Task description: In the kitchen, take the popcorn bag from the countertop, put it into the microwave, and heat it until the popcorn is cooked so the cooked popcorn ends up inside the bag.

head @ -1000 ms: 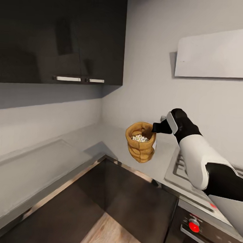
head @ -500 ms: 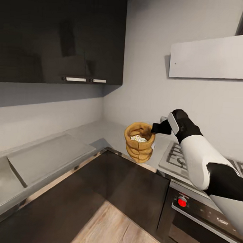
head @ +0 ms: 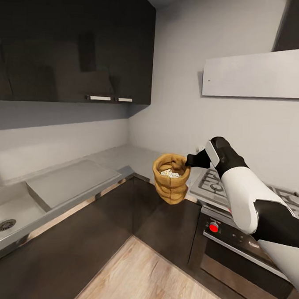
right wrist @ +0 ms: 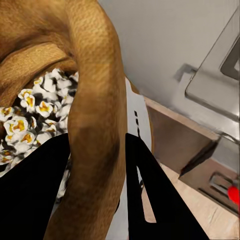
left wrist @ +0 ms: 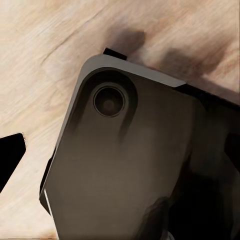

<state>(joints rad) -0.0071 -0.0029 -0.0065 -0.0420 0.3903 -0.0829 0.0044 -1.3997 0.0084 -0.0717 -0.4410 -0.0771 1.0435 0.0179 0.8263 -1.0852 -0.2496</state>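
Note:
The orange-brown popcorn bag hangs in the air in front of the corner of the grey countertop, held upright by its rolled rim. My right gripper is shut on that rim, one finger inside the bag and one outside. In the right wrist view the rim passes between the black fingers, with white and yellow popcorn inside the bag. The left wrist view shows a dark rounded part of the robot above the wooden floor. The microwave is out of view.
A steel gas hob sits right of the bag over a black oven with a red knob. A white hood hangs above it. Black wall cabinets run left, and a sink sits at the far left. Wooden floor lies below.
The whole head view has drawn back from the counter, so more floor, the oven and the sink show. The bag stays held in my right gripper at the same spot in the picture.

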